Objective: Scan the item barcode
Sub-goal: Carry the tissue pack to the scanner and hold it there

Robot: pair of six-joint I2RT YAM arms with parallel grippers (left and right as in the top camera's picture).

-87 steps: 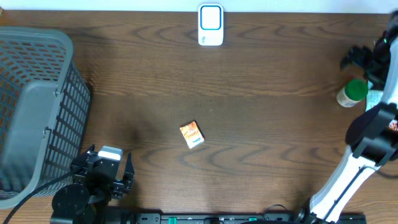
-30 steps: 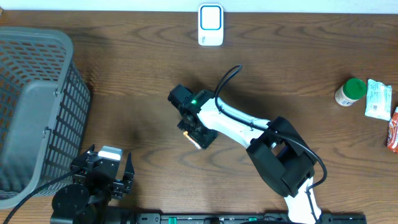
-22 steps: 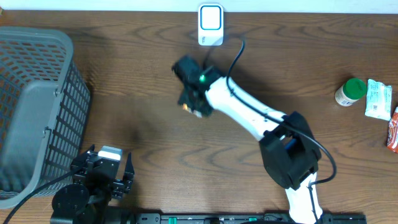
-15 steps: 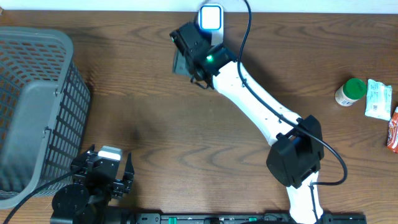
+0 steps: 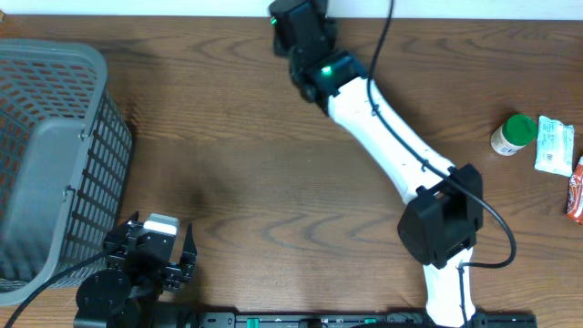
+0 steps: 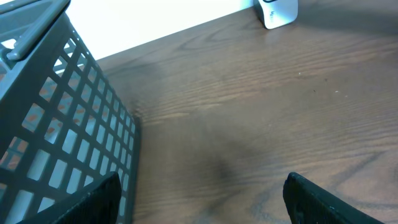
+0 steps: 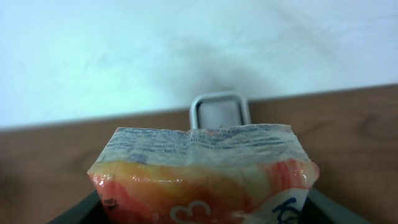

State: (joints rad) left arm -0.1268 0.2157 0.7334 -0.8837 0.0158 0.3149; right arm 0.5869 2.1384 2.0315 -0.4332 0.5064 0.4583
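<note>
The item is a small orange and white snack packet [image 7: 202, 177] with fine print along its top seam. My right gripper [image 7: 202, 214] is shut on it, a dark finger showing at each lower corner of the right wrist view. The packet is held up at the table's far edge, directly in front of the grey-faced scanner [image 7: 216, 112]. From overhead, the right gripper [image 5: 299, 20] covers both packet and scanner. My left gripper [image 5: 153, 244] rests open and empty at the front left; its fingers [image 6: 93, 202] stand wide apart over bare wood.
A grey plastic basket [image 5: 46, 155] stands at the left edge, close beside the left gripper. At the far right lie a green-capped bottle [image 5: 515, 135], a white packet [image 5: 554, 146] and a red packet [image 5: 576, 191]. The white scanner [image 6: 278, 12] shows in the left wrist view.
The right arm picked the packet up from mid-table and carried it toward the far edge, to the scanner. The left arm has not moved.
</note>
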